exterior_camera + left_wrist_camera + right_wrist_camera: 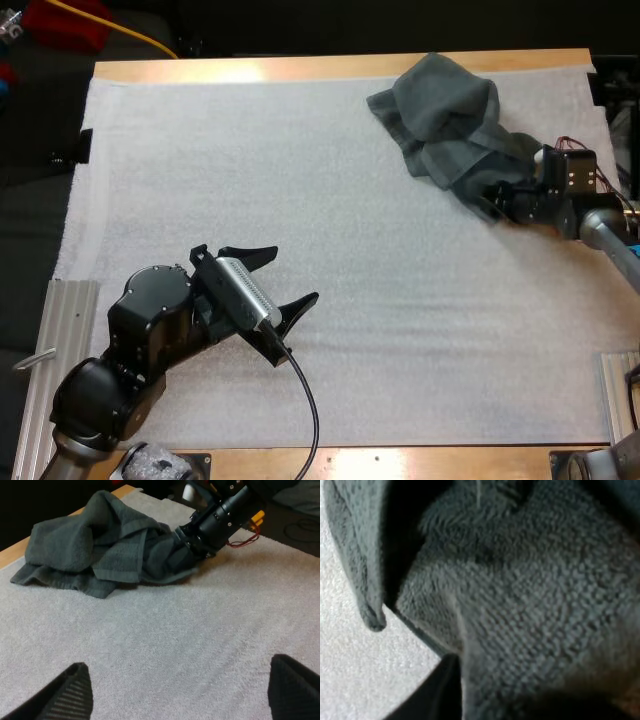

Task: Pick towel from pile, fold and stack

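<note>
A dark grey-green crumpled towel (440, 110) lies bunched at the far right of the white mat (400, 330). My right gripper (490, 195) is pushed into the towel's near right edge and is shut on a fold of it. In the right wrist view the towel (520, 605) bunches right against one black finger (440, 690). My left gripper (296, 272) hovers open over bare mat at the near left, well away from the towel. From the left wrist view the towel (100, 540) sits far ahead of the gripper (180, 685), with the right gripper (182, 550) buried in its side.
Wooden table edge (300, 68) runs along the far side just behind the towel. Metal rails sit off the mat at the near left (60, 320) and near right (620, 380). Bare mat spreads between the two arms.
</note>
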### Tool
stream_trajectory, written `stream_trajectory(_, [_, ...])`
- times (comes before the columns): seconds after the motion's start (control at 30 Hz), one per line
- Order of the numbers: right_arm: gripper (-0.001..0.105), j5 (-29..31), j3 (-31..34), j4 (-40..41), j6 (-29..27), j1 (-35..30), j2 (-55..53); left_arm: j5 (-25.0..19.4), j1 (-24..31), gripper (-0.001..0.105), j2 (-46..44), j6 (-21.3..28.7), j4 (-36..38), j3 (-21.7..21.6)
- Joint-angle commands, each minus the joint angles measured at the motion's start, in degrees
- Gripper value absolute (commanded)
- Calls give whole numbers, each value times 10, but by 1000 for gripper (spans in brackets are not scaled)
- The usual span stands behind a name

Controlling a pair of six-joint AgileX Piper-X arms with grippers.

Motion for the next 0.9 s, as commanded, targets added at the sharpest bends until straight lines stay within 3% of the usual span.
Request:
stream_trajectory(0.0, [17, -2, -5, -5, 3, 4, -3, 3, -3, 70, 0, 1, -10, -5])
stream_trajectory(0.23, [0, -7, -5, -5, 20, 6, -17, 3, -3, 70, 0, 1, -10, -5])
stream_trajectory(0.63, [0, 17, -21, 27, 13, 8, -143, 3, -3, 70, 0, 1, -10, -5])
stream_trajectory(0.87, [0, 27, -117, 67, 13, 8, -194, 3, -3, 70, 0, 1, -10, -5])
